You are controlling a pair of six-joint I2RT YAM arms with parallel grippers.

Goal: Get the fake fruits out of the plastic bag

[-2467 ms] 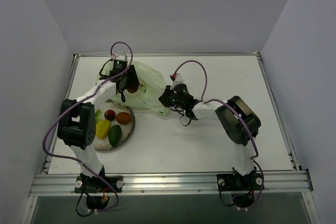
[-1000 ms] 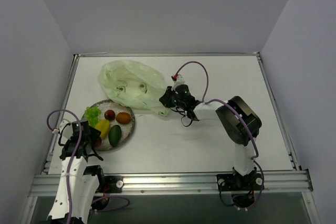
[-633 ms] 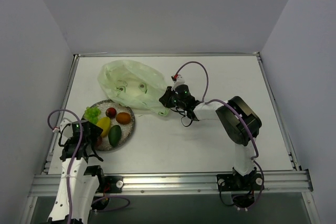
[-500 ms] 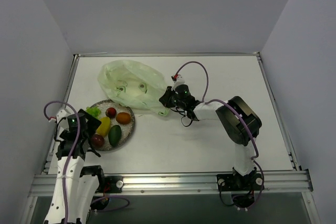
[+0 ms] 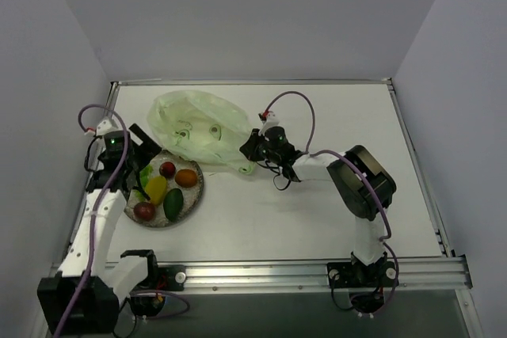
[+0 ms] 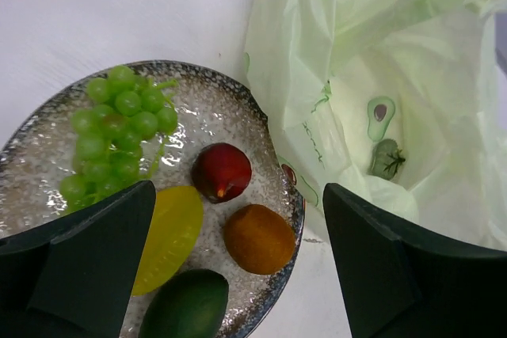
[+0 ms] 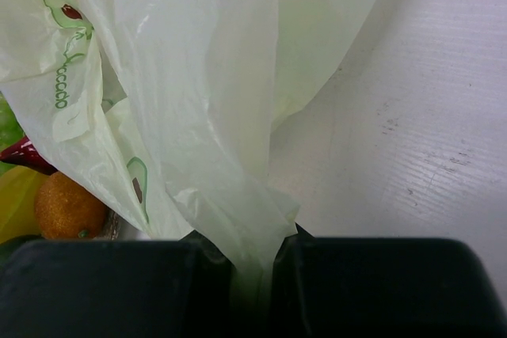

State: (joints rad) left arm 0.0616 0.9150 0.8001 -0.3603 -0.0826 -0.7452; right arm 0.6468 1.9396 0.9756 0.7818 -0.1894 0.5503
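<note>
The pale green plastic bag lies crumpled at the back of the table. My right gripper is shut on its right edge; the film runs down between the shut jaws. My left gripper is open and empty, above the back left of the plate. On the plate lie light green grapes, a dark red fruit, an orange fruit, a yellow fruit, a dark green fruit and a maroon fruit. The bag shows printed avocado pictures and, inside, a dark green fruit with a star-shaped stem.
The grey speckled round plate sits at the left front, its far rim touching the bag's edge. The table's left rail runs close behind my left arm. White table surface lies to the right of the plate.
My left gripper took the maroon fruit from the bag to the plate, let go, and swung from the plate's near left to its back left. The right arm has not moved.
</note>
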